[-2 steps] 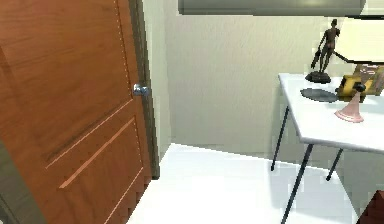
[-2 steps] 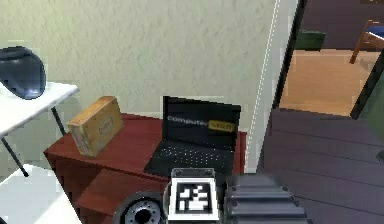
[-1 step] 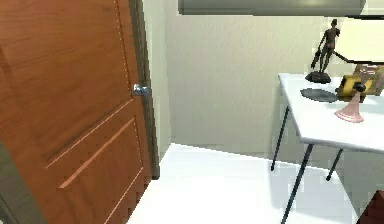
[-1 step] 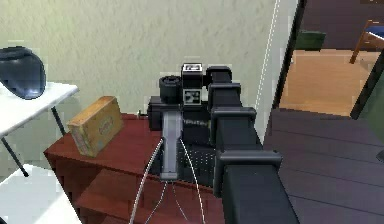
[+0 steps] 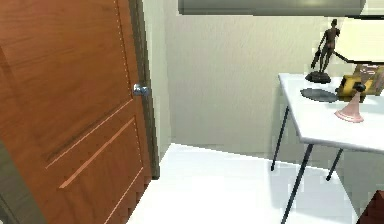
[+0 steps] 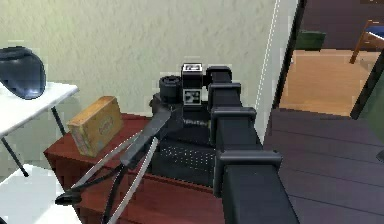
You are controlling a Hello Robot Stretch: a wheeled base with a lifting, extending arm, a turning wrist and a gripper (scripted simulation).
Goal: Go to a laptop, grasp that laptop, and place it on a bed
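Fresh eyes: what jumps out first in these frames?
A wooden door takes the forward view's left, with a dark statue on a white table at its right. In the arm side view the arm runs up from the bottom edge, a cardboard box on a red-brown cabinet to its left.

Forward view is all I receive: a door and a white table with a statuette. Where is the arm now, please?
Observer: In the arm side view the arm rises from the bottom edge, and a red-brown cabinet lies behind its end effector.
Operator: Does something stand on this cabinet?
Observer: Yes, a brown box stands there, close to the fingers.
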